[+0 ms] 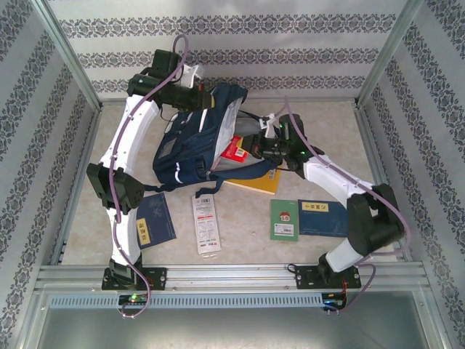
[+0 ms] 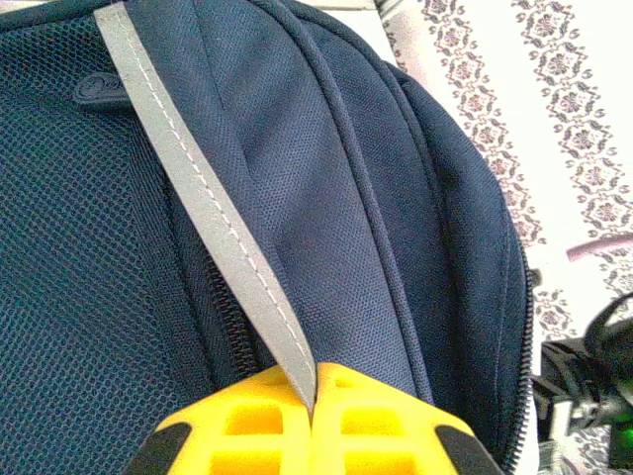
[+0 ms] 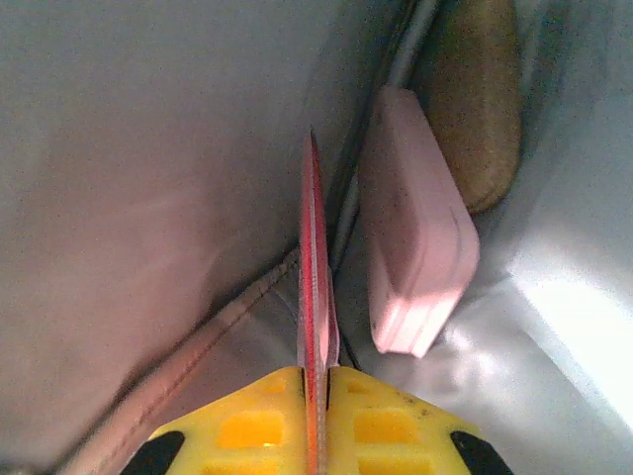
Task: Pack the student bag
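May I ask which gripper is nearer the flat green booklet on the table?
Right: right gripper is just beyond the booklet, in the navy fabric backpack; left gripper grips its far top.

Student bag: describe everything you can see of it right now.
The bag is navy woven fabric with mesh, a grey stripe, a pale front patch and light grey lining. It stands at the far middle of the table, mouth open toward the right, dark straps trailing nearward. The left gripper is shut on the stripe at its top. The right gripper holds a red book inside the mouth, beside a pink case.
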`<act>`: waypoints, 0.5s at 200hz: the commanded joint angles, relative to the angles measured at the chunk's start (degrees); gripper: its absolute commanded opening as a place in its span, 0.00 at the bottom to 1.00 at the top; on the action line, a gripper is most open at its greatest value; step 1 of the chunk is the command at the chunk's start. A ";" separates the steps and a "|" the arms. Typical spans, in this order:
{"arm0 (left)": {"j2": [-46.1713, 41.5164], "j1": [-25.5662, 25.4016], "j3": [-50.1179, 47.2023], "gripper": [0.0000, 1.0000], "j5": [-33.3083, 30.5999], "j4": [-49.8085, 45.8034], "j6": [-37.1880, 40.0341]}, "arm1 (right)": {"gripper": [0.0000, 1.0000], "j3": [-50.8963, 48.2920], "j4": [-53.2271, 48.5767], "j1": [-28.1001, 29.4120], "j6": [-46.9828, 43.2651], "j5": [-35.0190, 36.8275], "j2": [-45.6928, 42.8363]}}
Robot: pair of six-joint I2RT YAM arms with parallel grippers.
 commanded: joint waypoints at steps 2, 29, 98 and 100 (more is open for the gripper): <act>-4.86 0.29 1.05 0.00 7.79 8.38 0.87 | 0.08 5.89 0.10 2.11 0.97 3.10 5.75; -4.38 0.29 1.05 0.00 9.43 9.00 0.50 | 0.10 14.41 1.73 3.96 7.69 6.88 15.86; -2.60 1.58 1.02 0.00 9.06 8.44 1.18 | 0.73 32.44 1.64 7.28 11.51 15.09 31.35; -2.54 1.67 1.04 0.00 9.02 8.44 1.08 | 0.74 32.05 1.73 7.29 10.94 15.25 30.97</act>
